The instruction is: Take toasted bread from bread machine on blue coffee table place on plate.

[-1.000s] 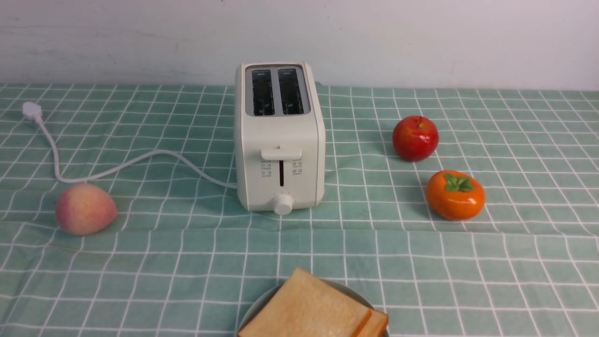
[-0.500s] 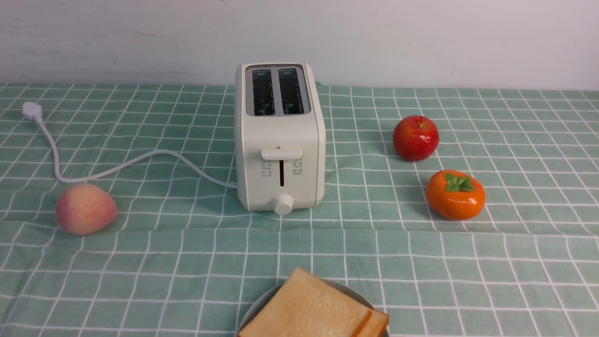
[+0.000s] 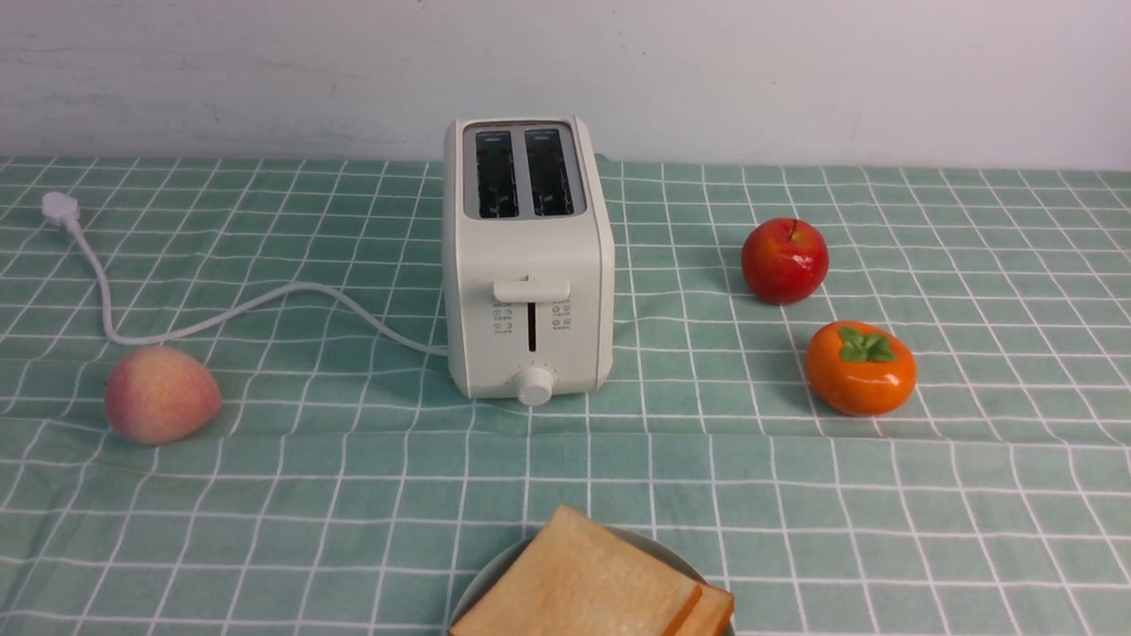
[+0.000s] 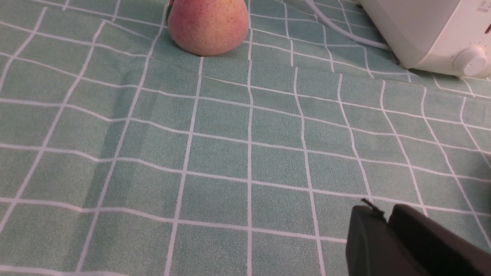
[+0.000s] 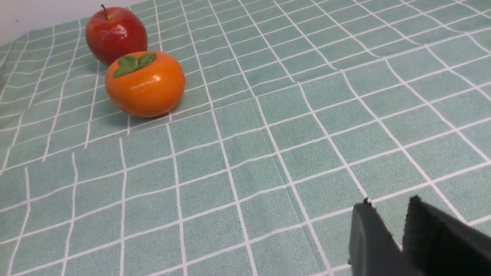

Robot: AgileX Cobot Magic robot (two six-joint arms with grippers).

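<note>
The cream-white bread machine [image 3: 528, 265] stands upright mid-table on the mint-green checked coffee table [image 3: 353, 495]. Both its slots look dark and hold no bread. Two toasted bread slices [image 3: 574, 583] lie overlapping on the pale plate [image 3: 484, 579] at the front edge, the lower slice [image 3: 714, 609] peeking out at the right. Neither gripper shows in the front view. My left gripper [image 4: 383, 209] is shut and empty, low over the cloth, with a corner of the bread machine [image 4: 429, 30] beyond it. My right gripper [image 5: 389, 203] is part open and empty over bare cloth.
A peach [image 3: 162, 393] lies left of the bread machine and shows in the left wrist view [image 4: 208, 25]. A red apple [image 3: 785, 261] and an orange persimmon [image 3: 860, 367] sit on the right, the same apple [image 5: 116, 34] and persimmon [image 5: 145, 84] in the right wrist view. The white power cord [image 3: 221, 314] runs left.
</note>
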